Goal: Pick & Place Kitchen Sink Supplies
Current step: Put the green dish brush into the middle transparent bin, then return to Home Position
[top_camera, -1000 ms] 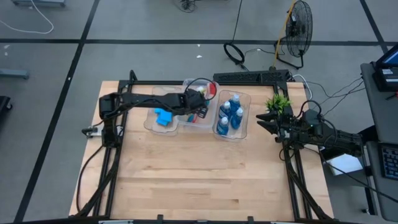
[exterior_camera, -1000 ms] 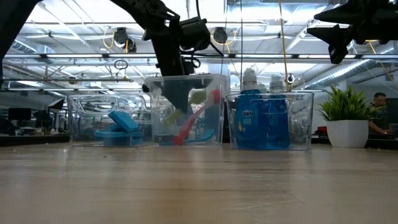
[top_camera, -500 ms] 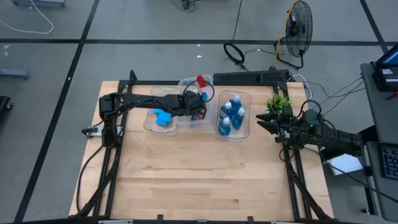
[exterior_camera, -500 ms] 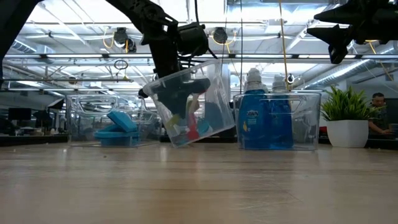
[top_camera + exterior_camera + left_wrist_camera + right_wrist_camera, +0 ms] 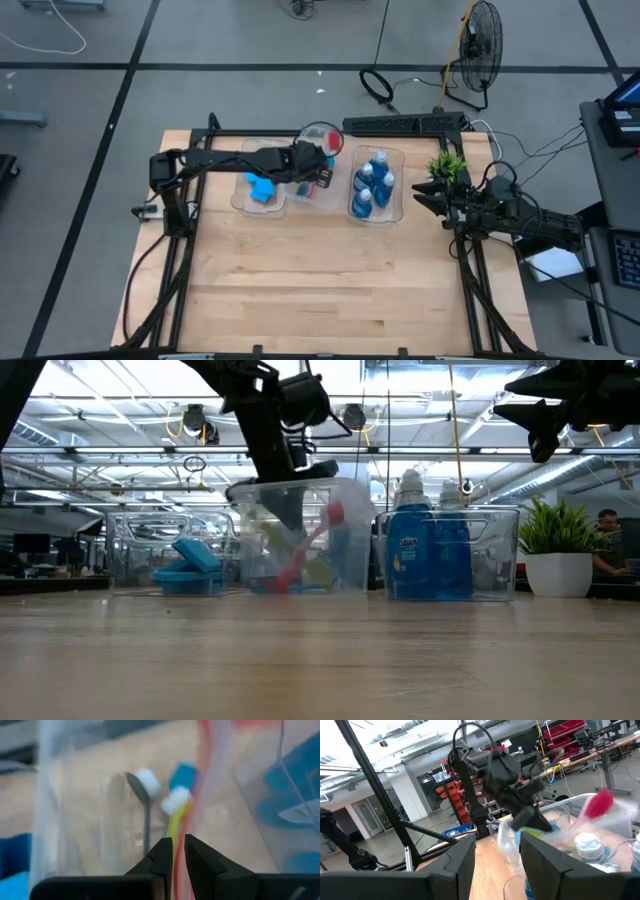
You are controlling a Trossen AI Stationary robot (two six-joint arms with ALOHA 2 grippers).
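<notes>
left end effector (image 5: 322, 168): over middle bin (image 5: 300, 540), fingers nearly together, a thin gap, yellow-green brush (image 5: 176, 822) handle between them, firm hold unclear
right end effector (image 5: 422, 198): parked far right by plant (image 5: 447, 165), half open, empty
brushes: in middle bin
sponges (image 5: 262, 188): left bin
bottles (image 5: 370, 185): right bin
step: releasing brush into bin
next: open wider, lift clear

Brushes (image 5: 300, 555) lean in the middle bin – sponges (image 5: 190, 565) left, blue bottles (image 5: 425, 550) right
</notes>
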